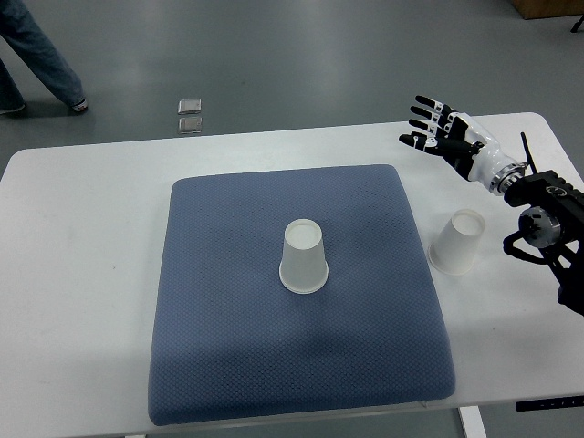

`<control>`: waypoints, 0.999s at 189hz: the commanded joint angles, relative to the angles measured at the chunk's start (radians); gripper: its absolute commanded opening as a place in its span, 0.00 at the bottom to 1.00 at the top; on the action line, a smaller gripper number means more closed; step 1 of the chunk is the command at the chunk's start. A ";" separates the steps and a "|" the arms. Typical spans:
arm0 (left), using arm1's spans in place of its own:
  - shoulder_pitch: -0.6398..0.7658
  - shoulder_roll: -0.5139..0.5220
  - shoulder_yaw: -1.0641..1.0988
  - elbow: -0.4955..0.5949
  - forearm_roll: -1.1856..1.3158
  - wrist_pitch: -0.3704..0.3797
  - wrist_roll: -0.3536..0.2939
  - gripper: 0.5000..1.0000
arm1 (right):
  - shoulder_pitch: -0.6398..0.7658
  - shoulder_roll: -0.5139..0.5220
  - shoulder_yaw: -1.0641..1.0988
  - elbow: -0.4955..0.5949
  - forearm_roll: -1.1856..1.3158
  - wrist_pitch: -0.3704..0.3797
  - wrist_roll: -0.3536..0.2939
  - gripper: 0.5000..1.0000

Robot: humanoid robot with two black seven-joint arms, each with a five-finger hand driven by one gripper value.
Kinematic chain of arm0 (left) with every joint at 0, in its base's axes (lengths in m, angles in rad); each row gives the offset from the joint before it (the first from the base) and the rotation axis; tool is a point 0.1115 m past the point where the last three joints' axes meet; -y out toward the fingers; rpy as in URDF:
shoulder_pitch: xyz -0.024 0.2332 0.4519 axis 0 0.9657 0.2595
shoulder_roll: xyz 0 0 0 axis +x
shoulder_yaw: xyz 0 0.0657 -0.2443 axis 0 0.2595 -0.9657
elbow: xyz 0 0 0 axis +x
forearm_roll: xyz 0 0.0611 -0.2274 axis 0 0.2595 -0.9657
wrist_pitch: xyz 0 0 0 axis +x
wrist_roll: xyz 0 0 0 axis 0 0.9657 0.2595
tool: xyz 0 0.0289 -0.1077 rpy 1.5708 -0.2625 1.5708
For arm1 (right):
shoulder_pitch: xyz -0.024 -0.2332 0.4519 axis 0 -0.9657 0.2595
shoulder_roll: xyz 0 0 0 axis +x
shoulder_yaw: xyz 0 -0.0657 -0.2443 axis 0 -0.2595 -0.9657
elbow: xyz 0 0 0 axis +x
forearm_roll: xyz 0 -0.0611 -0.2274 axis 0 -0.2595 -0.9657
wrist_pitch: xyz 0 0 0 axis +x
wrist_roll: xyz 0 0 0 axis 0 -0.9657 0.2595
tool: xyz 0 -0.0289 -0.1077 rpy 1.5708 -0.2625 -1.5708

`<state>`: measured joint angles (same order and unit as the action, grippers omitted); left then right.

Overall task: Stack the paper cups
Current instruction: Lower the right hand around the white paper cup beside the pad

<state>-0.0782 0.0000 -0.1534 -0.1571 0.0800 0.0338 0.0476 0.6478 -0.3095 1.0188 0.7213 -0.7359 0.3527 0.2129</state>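
Observation:
A white paper cup (304,256) stands upside down near the middle of the blue mat (228,347). A second white paper cup (458,241) stands upside down on the white table, just off the mat's right edge. My right hand (434,126) hovers above the table's far right part, beyond and slightly left of the second cup. Its fingers are spread and hold nothing. The arm comes in from the right edge. My left arm is out of view.
The white table (82,274) carries the mat. Beyond its far edge, on the grey floor, lie two small square floor plates (191,115). A person's legs (41,59) stand at the top left. A dark fixture (547,403) shows at the bottom right.

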 commanded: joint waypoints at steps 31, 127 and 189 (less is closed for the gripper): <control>0.000 0.000 0.000 0.001 0.000 0.000 0.000 1.00 | 0.004 -0.131 -0.031 0.056 -0.201 0.106 0.077 0.86; 0.000 0.000 0.000 0.001 0.000 0.000 0.000 1.00 | 0.009 -0.364 -0.203 0.233 -0.680 0.109 0.325 0.86; 0.000 0.000 0.000 0.001 0.000 0.000 0.000 1.00 | 0.020 -0.399 -0.307 0.247 -0.835 0.043 0.361 0.86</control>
<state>-0.0782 0.0000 -0.1534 -0.1569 0.0798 0.0334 0.0474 0.6672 -0.7045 0.7390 0.9677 -1.5424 0.4198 0.5662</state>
